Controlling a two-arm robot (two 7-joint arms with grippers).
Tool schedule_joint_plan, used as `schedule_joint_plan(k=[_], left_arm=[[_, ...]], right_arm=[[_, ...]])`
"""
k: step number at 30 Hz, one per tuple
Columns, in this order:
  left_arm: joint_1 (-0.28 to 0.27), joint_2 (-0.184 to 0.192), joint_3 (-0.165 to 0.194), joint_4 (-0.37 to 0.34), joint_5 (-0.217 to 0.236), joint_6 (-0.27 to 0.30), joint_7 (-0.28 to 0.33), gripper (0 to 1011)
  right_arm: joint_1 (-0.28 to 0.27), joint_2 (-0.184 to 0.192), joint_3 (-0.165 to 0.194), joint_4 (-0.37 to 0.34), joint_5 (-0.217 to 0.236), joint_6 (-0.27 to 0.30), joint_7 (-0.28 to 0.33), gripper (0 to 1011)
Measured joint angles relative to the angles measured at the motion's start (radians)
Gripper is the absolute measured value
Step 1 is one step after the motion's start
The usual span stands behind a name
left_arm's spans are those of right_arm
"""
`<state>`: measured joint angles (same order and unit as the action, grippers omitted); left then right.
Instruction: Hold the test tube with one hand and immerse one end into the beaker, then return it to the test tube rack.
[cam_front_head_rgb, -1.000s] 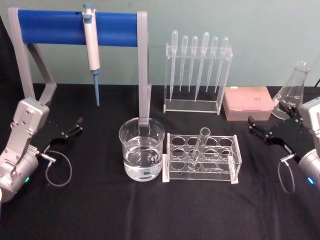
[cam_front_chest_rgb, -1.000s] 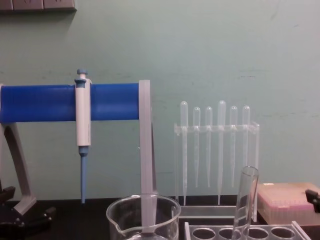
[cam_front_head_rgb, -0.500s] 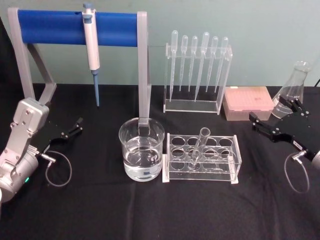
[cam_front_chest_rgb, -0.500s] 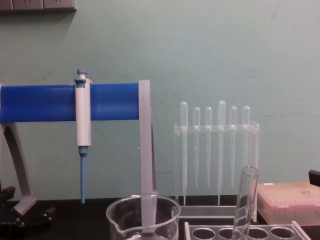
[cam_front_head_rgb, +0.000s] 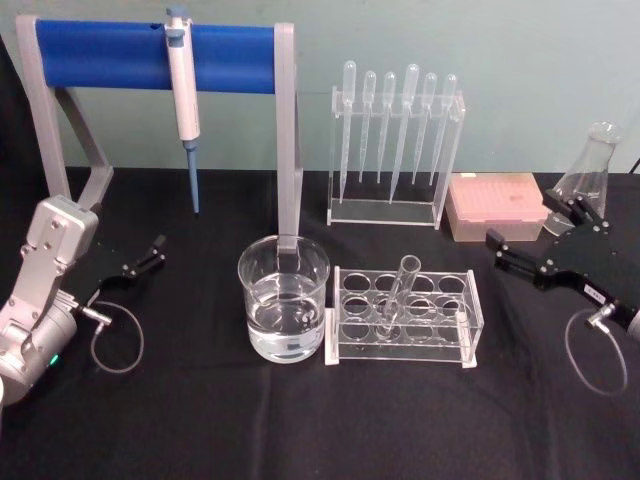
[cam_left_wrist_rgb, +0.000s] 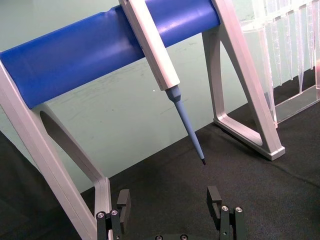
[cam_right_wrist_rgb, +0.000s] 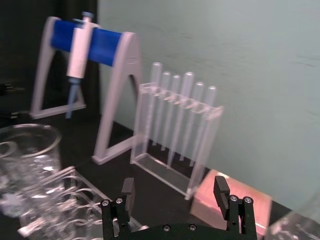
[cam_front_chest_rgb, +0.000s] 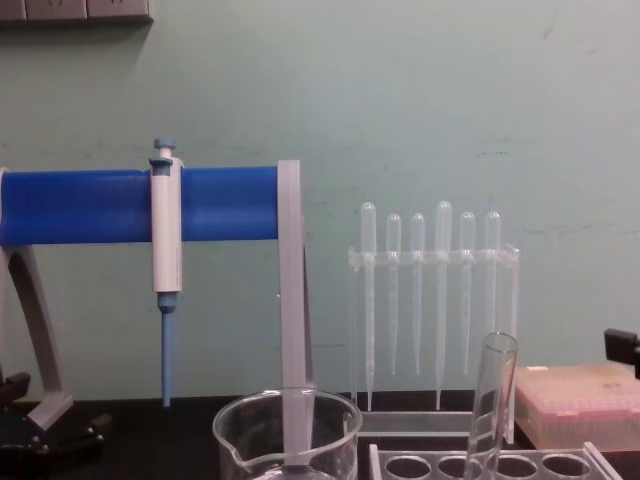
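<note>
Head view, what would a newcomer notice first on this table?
The blue stand at the back left, with a pipettor hanging from it, stands out most. Next comes the test tube leaning in the rack at the centre, just right of the beaker holding clear liquid. The open right gripper hovers to the rack's right; the left gripper sits open at far left.

The left arm (cam_front_head_rgb: 42, 290) is cased in silver-grey metal: a boxy block dotted with small screws above a rounded wrist bearing a small green-blue light. A thin grey cable (cam_front_head_rgb: 118, 345) loops from a metal plug beside it. The left gripper (cam_left_wrist_rgb: 169, 197) and right gripper (cam_right_wrist_rgb: 175, 186) are black, with flat, square-tipped jaws and bright screw heads at the base. A second cable (cam_front_head_rgb: 598, 355) loops from the right wrist.
</note>
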<state>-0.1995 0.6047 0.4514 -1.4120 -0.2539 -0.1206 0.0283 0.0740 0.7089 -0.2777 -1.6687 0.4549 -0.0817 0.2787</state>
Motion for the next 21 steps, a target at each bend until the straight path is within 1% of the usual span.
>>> schedule_joint_plan(k=[2, 4, 5, 6, 9, 10, 11, 12, 16, 17, 21], left_arm=[[0.0, 0.0, 0.0, 0.0, 0.0, 0.0, 0.0, 1000], [0.0, 0.0, 0.0, 0.0, 0.0, 0.0, 0.0, 1000], [0.0, 0.0, 0.0, 0.0, 0.0, 0.0, 0.0, 1000], [0.0, 0.0, 0.0, 0.0, 0.0, 0.0, 0.0, 1000], [0.0, 0.0, 0.0, 0.0, 0.0, 0.0, 0.0, 1000], [0.0, 0.0, 0.0, 0.0, 0.0, 0.0, 0.0, 1000], [0.0, 0.0, 0.0, 0.0, 0.0, 0.0, 0.0, 1000], [0.0, 0.0, 0.0, 0.0, 0.0, 0.0, 0.0, 1000], [0.0, 0.0, 0.0, 0.0, 0.0, 0.0, 0.0, 1000], [0.0, 0.0, 0.0, 0.0, 0.0, 0.0, 0.0, 1000], [0.0, 0.0, 0.0, 0.0, 0.0, 0.0, 0.0, 1000]], right_arm=[[-0.007, 0.011, 0.003, -0.008, 0.01, -0.002, 0.038, 1002], [-0.012, 0.025, 0.001, -0.012, 0.021, -0.011, 0.089, 1002], [-0.012, 0.031, -0.001, -0.012, 0.025, -0.016, 0.115, 1002], [-0.011, 0.042, -0.009, -0.008, 0.03, -0.028, 0.162, 1003], [-0.008, 0.054, -0.021, 0.001, 0.035, -0.042, 0.222, 1002], [-0.006, 0.058, -0.027, 0.007, 0.041, -0.051, 0.26, 1003], [-0.005, 0.059, -0.03, 0.01, 0.044, -0.055, 0.275, 1002], [-0.004, 0.061, -0.033, 0.015, 0.051, -0.063, 0.307, 1003], [0.004, 0.06, -0.041, 0.023, 0.055, -0.076, 0.353, 1002], [0.012, 0.058, -0.047, 0.028, 0.053, -0.08, 0.376, 1003], [0.039, 0.048, -0.068, 0.038, 0.036, -0.081, 0.414, 1002]])
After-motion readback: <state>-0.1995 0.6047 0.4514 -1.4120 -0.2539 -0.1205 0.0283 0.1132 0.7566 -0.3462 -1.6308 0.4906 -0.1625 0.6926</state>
